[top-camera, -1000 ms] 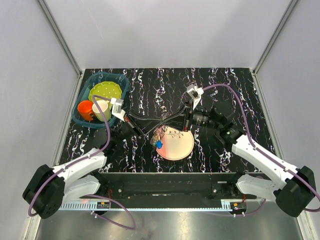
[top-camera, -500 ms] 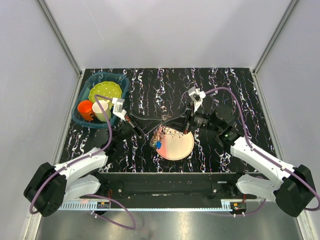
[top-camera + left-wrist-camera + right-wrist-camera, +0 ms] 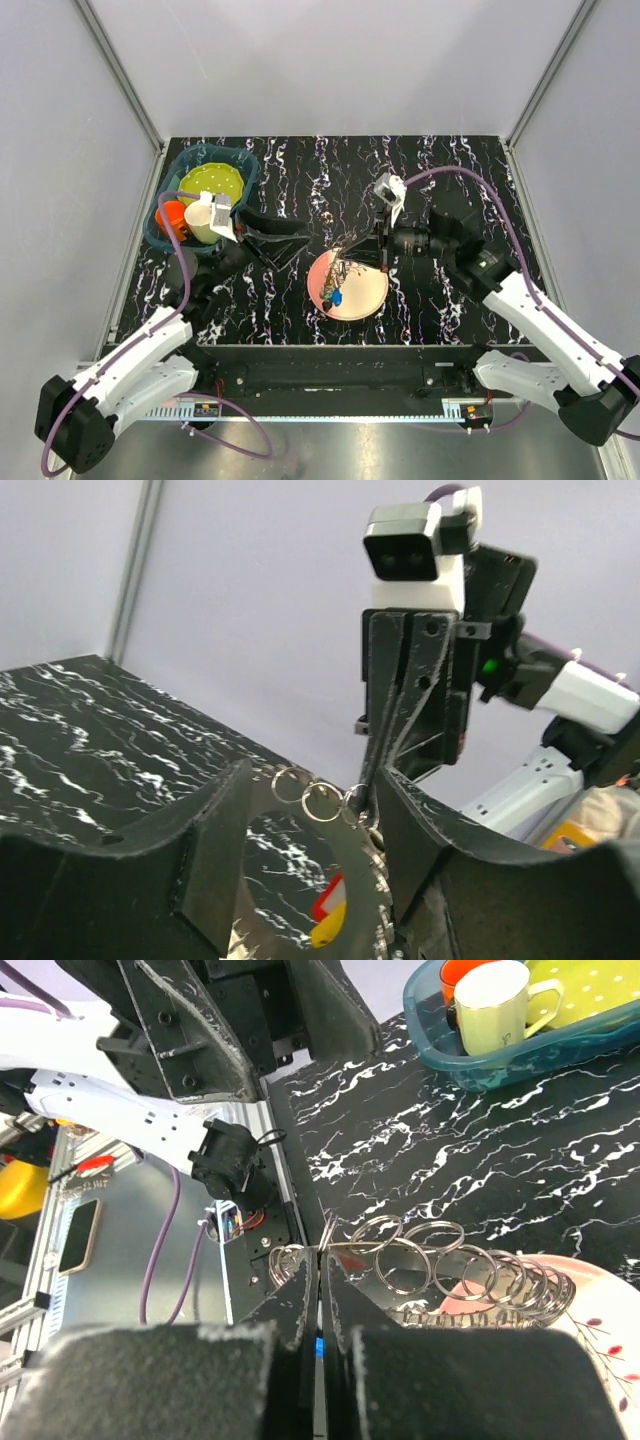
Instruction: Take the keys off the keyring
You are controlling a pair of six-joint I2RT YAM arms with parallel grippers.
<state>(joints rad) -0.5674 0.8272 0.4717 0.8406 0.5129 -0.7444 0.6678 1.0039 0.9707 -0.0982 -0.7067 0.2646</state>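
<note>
While your black right gripper (image 3: 320,1260) is clamping the spiky dark-silver metal keyring (image 3: 450,1260),
you're hanging its small silvery keys (image 3: 337,297) over the round pink plate (image 3: 368,296); your left gripper (image 3: 300,243) is hovering alongside, fingers apart.

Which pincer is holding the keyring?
The right pincer: shut on the keyring at the pink plate. The left pincer is open, holding nothing.
</note>
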